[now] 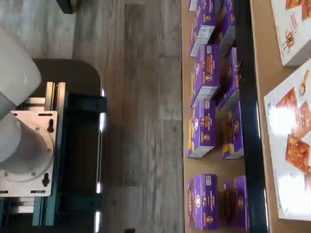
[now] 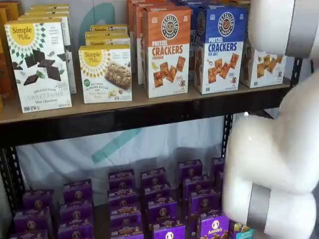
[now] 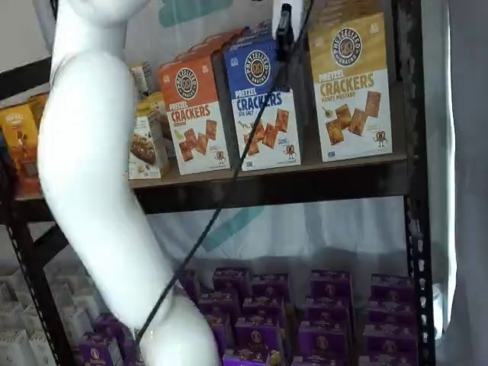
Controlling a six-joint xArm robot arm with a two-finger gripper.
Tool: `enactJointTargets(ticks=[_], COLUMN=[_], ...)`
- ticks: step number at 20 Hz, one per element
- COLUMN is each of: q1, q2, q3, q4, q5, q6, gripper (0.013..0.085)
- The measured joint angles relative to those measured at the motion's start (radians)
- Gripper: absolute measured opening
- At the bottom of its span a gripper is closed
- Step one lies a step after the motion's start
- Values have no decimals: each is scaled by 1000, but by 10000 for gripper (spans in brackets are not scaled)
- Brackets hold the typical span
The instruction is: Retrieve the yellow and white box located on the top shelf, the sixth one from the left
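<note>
The yellow and white box (image 3: 351, 88) stands upright at the right end of the top shelf (image 3: 305, 174), beside a blue-and-white box (image 3: 259, 103). In a shelf view only its white lower part (image 2: 261, 67) shows on the shelf board (image 2: 149, 107); my white arm (image 2: 279, 149) hides the rest. My gripper (image 3: 284, 34) hangs from the view's top edge with a black cable. It is in front of the gap between the blue box and the yellow box. Only a dark finger shows side-on, so I cannot tell its state. It holds nothing that I can see.
An orange-and-white Pretzel Crackers box (image 2: 167, 50) and white Simple Mills boxes (image 2: 40, 64) stand further left on the top shelf. Several small purple boxes (image 2: 159, 199) fill the lower level and show in the wrist view (image 1: 206, 73). A black upright (image 3: 412, 229) stands right of the yellow box.
</note>
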Motion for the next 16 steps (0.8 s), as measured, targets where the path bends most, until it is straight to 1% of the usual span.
enactJointTargets(ticks=[1,2,3,4,6,7,11,13,16], q1=[14,43,50,52,49,47,15,-3,-36], q2=[0,-2,-5,-10,-16,-19,-34,-33,-28], q3=[-2,-1,6,14,25,31,49,43,27], q4=[-29,-82,-96,-99,-91,-85,-18,20,90], q5=[-2,-8,-16,-24,-35,-41,-71,-73,-73], q6=[0,-1,0,0,1,1,0,2,9], gripper=[850,850,850,850,850,850,850,850,850])
